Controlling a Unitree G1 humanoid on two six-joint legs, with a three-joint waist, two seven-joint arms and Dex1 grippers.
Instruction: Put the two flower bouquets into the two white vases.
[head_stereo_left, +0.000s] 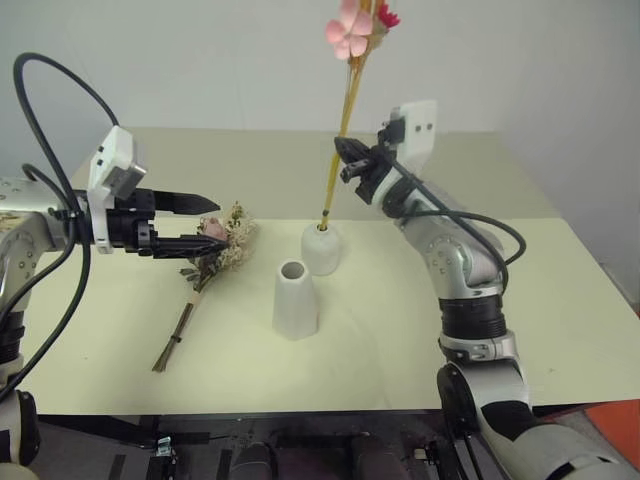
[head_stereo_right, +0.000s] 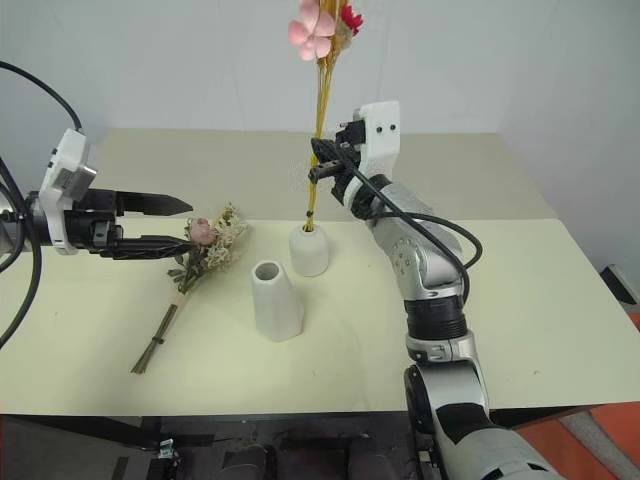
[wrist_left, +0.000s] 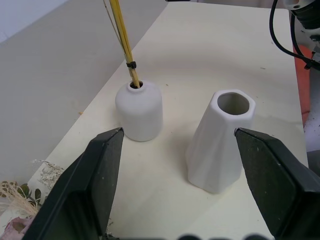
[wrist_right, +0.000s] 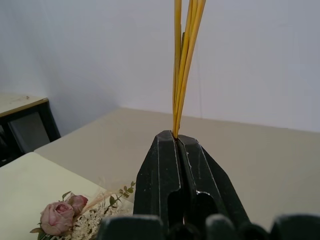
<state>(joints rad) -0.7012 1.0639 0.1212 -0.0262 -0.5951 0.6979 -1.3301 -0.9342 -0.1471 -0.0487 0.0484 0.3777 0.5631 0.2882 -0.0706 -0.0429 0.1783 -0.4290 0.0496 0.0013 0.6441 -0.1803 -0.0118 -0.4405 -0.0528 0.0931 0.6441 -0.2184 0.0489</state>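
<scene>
The slim bouquet of yellow stalks (head_stereo_left: 340, 130) stands upright with its stem ends in the mouth of the short round white vase (head_stereo_left: 322, 250); its pink and red flowers (head_stereo_left: 352, 25) are at the top. My right gripper (head_stereo_left: 348, 160) is shut on the stalks partway up. The taller tapered white vase (head_stereo_left: 295, 300) stands empty just in front of the round one. The bushier dried bouquet (head_stereo_left: 215, 250) with a pink rose lies flat on the table to the left. My left gripper (head_stereo_left: 205, 222) hovers open over its head, holding nothing.
The cream table (head_stereo_left: 560, 300) has free room to the right of the vases and along its front edge. A beige surface (head_stereo_left: 230, 160) lies behind, against a white wall. A dark-framed table (wrist_right: 20, 125) shows in the right wrist view.
</scene>
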